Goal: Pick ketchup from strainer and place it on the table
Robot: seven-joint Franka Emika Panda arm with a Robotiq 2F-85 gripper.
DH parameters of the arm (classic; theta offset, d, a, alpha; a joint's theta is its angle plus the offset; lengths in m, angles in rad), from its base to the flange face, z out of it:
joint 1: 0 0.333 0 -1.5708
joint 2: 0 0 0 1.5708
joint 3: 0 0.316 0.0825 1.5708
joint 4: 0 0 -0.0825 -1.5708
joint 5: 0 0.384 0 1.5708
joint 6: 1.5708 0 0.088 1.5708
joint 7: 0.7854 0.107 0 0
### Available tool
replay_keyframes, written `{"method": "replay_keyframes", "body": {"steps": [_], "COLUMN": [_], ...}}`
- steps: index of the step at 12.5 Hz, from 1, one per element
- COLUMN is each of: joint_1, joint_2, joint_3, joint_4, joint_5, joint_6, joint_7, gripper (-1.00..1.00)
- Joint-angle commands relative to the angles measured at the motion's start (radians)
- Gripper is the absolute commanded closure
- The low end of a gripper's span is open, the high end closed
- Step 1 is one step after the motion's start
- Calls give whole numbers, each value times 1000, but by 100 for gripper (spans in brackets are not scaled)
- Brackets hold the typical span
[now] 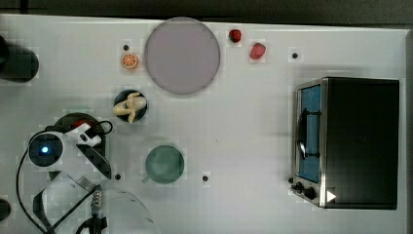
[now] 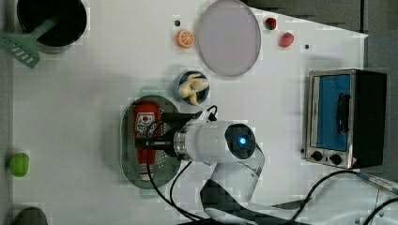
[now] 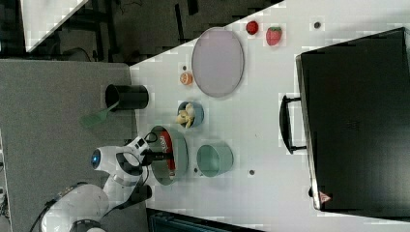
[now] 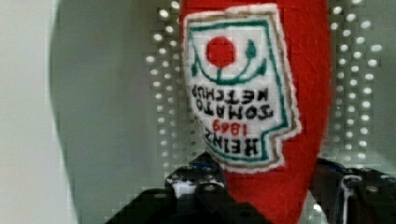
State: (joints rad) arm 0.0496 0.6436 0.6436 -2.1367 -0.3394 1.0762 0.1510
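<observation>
1. The ketchup [image 2: 147, 136] is lying flat in the strainer [image 2: 126, 140], which sits on the table [image 2: 84, 117] just beside the little blue bowl [image 2: 193, 89] of banana-looking stuff.
2. In the wrist view the gripper [image 4: 268, 186] has one finger on each side of the bottle's red body, below the label. They look pressed against it, but honestly I can't tell whether it's clamped tight or just touching, so call it straddling, probably gripping.
3. Handling: looks like a soft toy bottle with a stitched label, so light and squishy, not slippery or fragile. It'll give under the squeeze.
4. Best hold is where the fingers are now: across the narrow width at mid-body.
5. Long axis runs along the strainer's length. In the left view the white cap points down, base up, and the gripper crosses it at right angles.
</observation>
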Motion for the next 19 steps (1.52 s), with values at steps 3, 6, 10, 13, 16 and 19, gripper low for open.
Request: {"method": "replay_keyframes", "body": {"steps": [3, 6, 10, 13, 16, 19], "joint_1": [-12, -42, -120, -178, -221, -257], "joint_2": [-221, -377, -525, -567, -584, -590], "joint_3": [50, 67, 40, -29, -131, -255], "joint_4": [11, 26, 86, 156, 192, 194], "joint_5": [59, 189, 244, 259, 259, 259], "joint_6": [-165, -231, -438, -608, -664, -662], "joint_7": [38, 30, -95, -278, -421, -510], "gripper": [-13, -13, -13, -13, -13, -13]}}
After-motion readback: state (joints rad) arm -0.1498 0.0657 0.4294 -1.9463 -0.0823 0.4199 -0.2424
